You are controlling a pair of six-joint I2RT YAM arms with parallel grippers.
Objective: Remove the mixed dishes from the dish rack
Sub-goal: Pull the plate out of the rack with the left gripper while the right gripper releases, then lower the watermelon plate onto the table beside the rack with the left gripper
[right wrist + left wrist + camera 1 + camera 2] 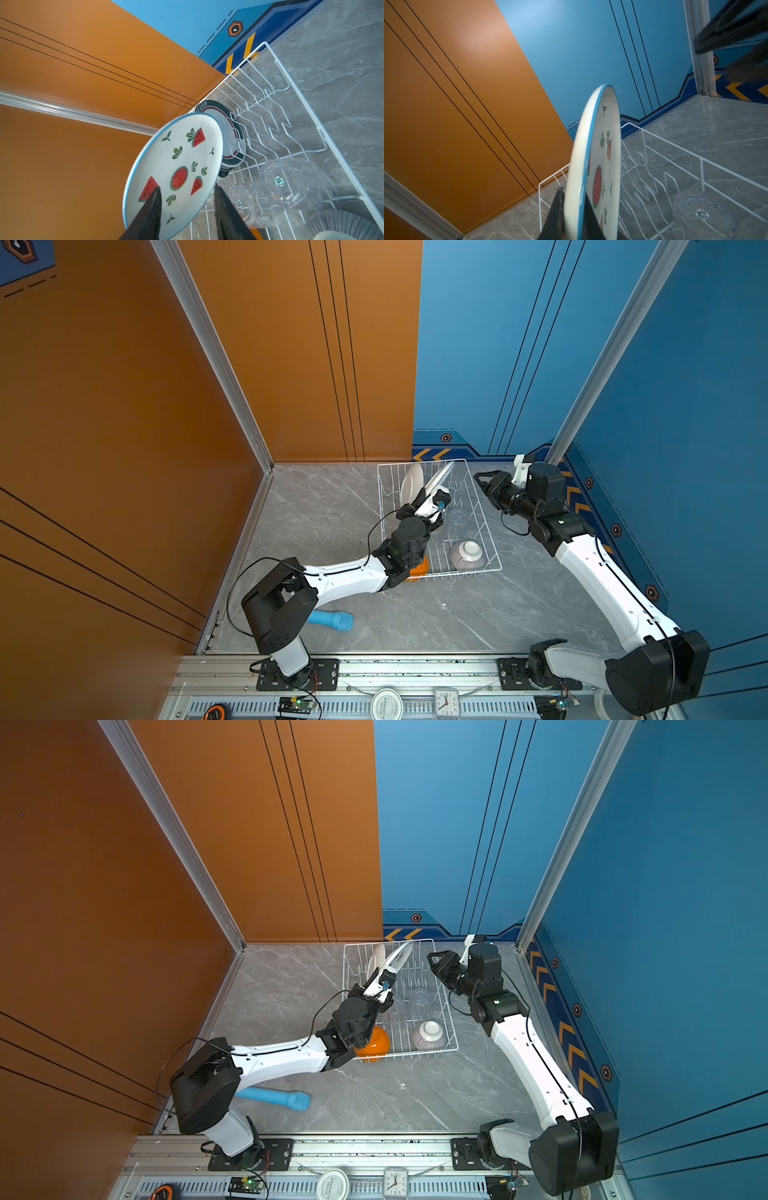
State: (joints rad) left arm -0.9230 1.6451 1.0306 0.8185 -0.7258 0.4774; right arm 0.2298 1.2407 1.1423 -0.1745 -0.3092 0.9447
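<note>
Marble tabletop (332, 510); blue-rimmed watermelon plate (176, 162).

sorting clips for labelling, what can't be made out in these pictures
Orange bowl: top view, mostly hidden by the left arm.
Glasses: faint in both top views; in the right wrist view the count is unsure, the watermelon plate covers part of them.
Second plate: right wrist view, face partly covered by the watermelon plate.
Striped bowl: right wrist view, cut off by the frame edge.
Right gripper: left wrist view, blurred.
</note>
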